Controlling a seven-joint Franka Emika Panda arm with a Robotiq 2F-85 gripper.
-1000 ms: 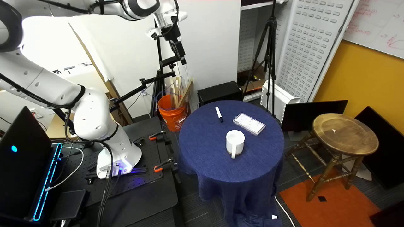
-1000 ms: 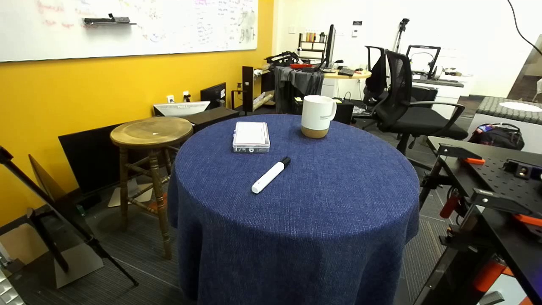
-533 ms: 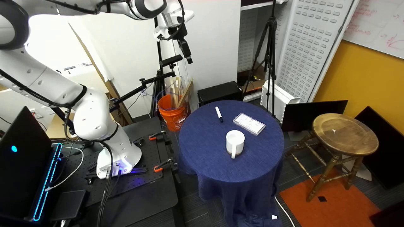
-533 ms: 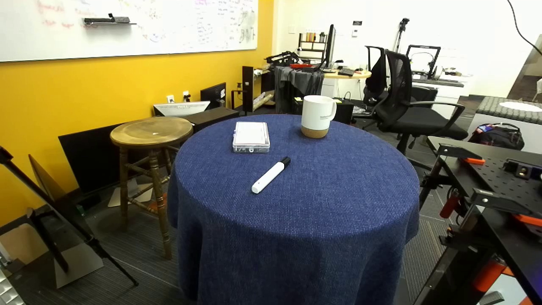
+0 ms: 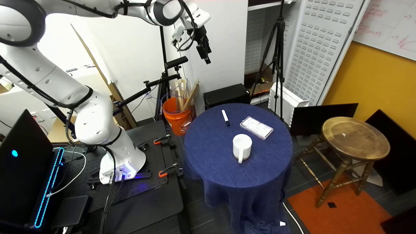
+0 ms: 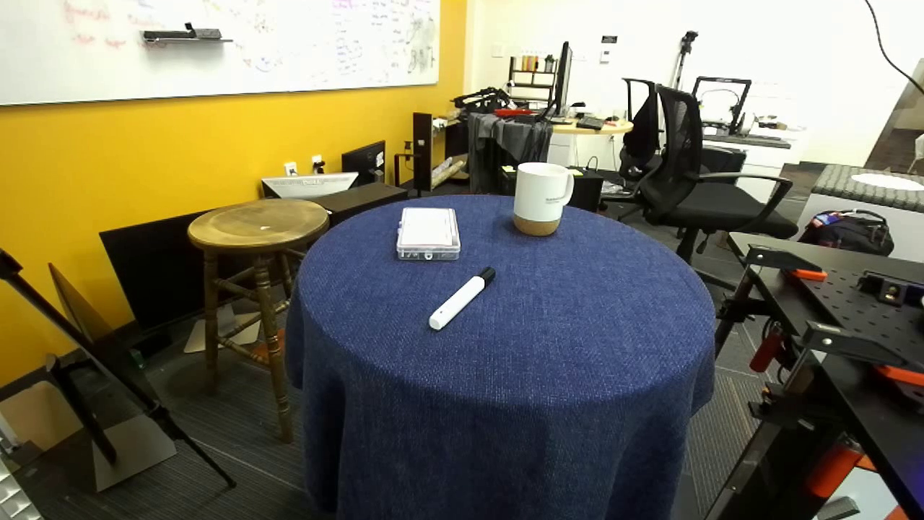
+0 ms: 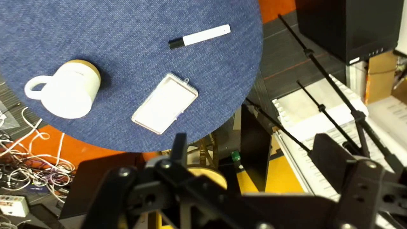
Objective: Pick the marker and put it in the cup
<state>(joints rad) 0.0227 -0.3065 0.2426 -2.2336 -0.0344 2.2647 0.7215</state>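
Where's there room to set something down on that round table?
The widest bare patch of blue tablecloth runs from the white cylindrical cup and black-capped white marker to the edge facing the robot's white base. A narrower strip lies past the cup's handle. Crowded: between the cup, marker and flat white rectangular case.

In both exterior views a whiteboard (image 6: 325, 54) is hanging on a yellow wall (image 6: 159, 162), a wooden stool (image 6: 258, 222) is standing near the cloth-draped table (image 6: 577, 339), and dark carpet (image 6: 267, 477) is running underneath. In an exterior view a black mesh chair (image 6: 677, 152) is standing farther back, before a bright white wall (image 6: 816, 58).
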